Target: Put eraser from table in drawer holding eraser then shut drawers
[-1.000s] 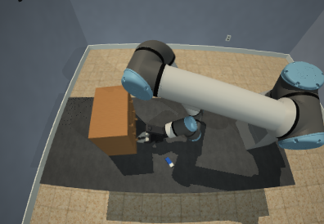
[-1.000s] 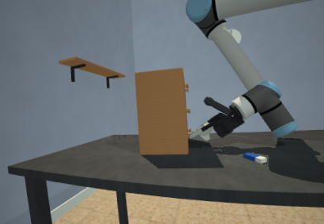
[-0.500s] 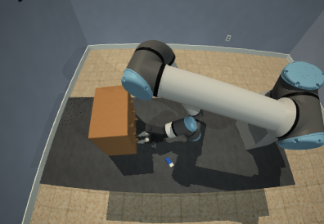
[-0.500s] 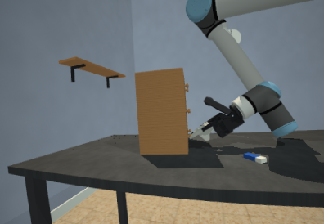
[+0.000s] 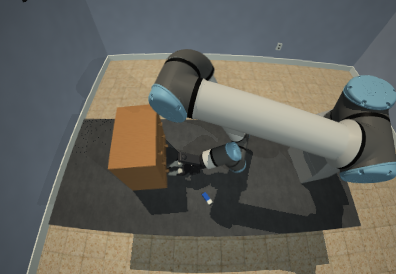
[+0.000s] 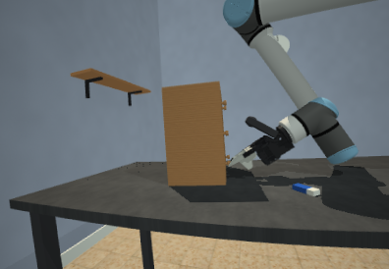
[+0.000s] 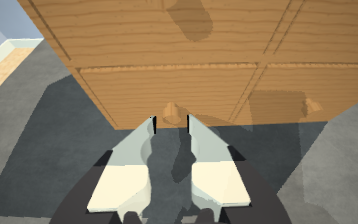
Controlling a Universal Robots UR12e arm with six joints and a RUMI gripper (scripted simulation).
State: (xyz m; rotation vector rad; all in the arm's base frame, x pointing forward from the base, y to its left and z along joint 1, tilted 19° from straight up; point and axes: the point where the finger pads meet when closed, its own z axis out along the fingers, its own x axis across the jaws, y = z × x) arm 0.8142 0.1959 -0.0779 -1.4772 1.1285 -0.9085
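The wooden chest (image 5: 136,147) stands upright on the dark table, its drawer fronts facing my gripper; it also shows in the side view (image 6: 194,134). All drawer fronts look flush in the wrist view (image 7: 190,55). My gripper (image 7: 171,116) (image 6: 235,161) is at the lowest drawer's knob (image 7: 171,112), the fingertips slightly apart on either side of it with small gaps, so it is open and holds nothing. It sits low by the chest's base and shows from above (image 5: 173,171). The blue and white eraser (image 5: 206,198) lies on the table to the gripper's side, apart from it (image 6: 306,188).
A second knob (image 7: 311,106) sits on the neighbouring drawer to the right. A wall shelf (image 6: 109,80) hangs behind the chest. The arm's large upper link (image 5: 274,117) spans above the table.
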